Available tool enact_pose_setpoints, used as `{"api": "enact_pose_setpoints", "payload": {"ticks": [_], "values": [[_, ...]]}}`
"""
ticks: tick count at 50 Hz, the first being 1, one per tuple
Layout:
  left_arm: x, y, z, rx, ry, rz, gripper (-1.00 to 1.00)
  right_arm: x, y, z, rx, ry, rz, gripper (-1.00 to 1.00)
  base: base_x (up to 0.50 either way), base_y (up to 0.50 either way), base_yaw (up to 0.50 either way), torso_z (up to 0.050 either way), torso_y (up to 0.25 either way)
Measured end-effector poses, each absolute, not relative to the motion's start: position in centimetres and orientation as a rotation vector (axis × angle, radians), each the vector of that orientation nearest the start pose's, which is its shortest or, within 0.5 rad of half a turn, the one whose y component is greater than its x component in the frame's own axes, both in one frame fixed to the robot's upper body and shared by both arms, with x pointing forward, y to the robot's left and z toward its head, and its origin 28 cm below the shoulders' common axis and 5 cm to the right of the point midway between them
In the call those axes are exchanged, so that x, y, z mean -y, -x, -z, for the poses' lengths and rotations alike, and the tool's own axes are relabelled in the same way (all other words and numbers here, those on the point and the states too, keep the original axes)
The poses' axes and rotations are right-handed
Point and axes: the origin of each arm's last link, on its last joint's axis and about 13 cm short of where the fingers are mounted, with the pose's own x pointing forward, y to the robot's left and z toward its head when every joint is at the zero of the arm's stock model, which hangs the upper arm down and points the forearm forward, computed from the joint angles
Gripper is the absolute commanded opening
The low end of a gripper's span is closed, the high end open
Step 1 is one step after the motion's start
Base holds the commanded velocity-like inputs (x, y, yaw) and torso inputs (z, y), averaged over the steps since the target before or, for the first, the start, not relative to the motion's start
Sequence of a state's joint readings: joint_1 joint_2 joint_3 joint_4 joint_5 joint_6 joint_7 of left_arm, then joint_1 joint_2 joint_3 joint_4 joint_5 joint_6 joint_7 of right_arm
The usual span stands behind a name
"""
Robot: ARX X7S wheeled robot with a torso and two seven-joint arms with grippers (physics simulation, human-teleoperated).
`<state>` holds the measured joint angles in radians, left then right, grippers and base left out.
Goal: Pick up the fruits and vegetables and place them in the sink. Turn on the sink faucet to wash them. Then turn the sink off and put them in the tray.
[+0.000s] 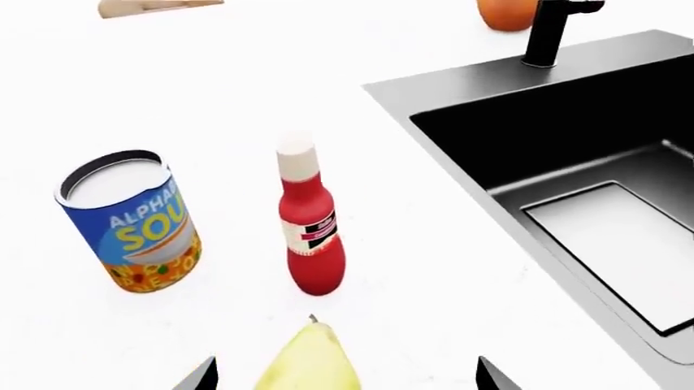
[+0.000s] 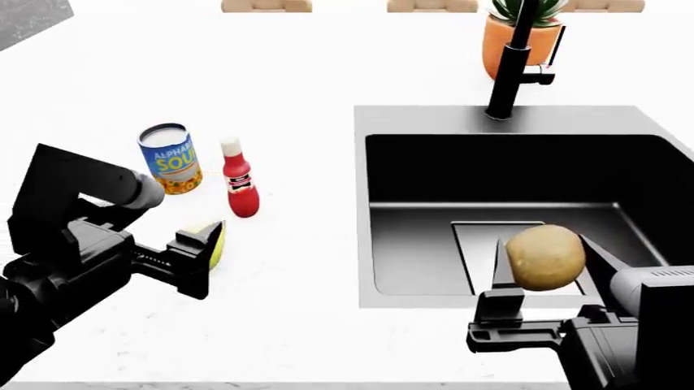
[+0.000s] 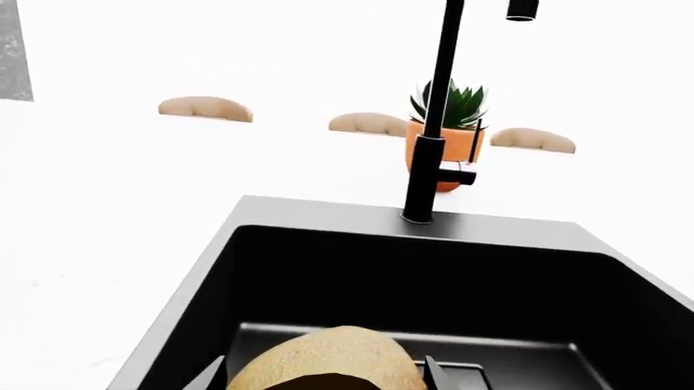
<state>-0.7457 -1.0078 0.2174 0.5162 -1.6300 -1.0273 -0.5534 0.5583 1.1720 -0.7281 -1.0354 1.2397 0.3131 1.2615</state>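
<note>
Right claw (image 2: 545,272) clamped on the brown oval (image 2: 544,257), fingers pressed to both its flanks, held above the near part of the sink (image 2: 434,118), over the pale drain plate (image 2: 490,244). Beyond it, at the sink's far rim, the black faucet (image 2: 512,65) upright with its small side lever, and behind that an orange plant pot (image 2: 509,41) holding a spiky green plant. Nothing between the held oval and the basin floor below.

Left claw (image 2: 206,248) low over the white desk (image 2: 292,325), jaws set either side of the yellow-green pear (image 2: 214,242); in the left wrist view the fingertips (image 1: 201,375) stand a little clear of the fruit's (image 1: 309,361) sides, so spread around it rather than pinching, though actual contact cannot be told for sure. Pear resting on the desk, well left of the sink. Just past the pear, a red bottle (image 2: 239,191) with a white cap, upright, standing between claw and the desk beyond. Left of the bottle and near it, a blue soup can (image 2: 171,158), upright, apart from the bottle. Three tan chair backs (image 3: 206,107) along the far desk edge.
</note>
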Motion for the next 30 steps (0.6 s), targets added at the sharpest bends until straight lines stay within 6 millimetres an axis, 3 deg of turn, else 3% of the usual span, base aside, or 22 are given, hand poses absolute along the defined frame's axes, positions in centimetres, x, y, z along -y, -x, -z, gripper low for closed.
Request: {"api": "enact_pose_setpoints", "payload": {"ticks": [30], "values": [[-29.1, -22.8, -22.5, -0.432, -0.154, 0.315, 1.00, 11.9, -12.9, -20.3, 0.007, 0.101, 0.027, -1.00, 0.00, 0.00, 0.00, 0.000, 0.000]]}}
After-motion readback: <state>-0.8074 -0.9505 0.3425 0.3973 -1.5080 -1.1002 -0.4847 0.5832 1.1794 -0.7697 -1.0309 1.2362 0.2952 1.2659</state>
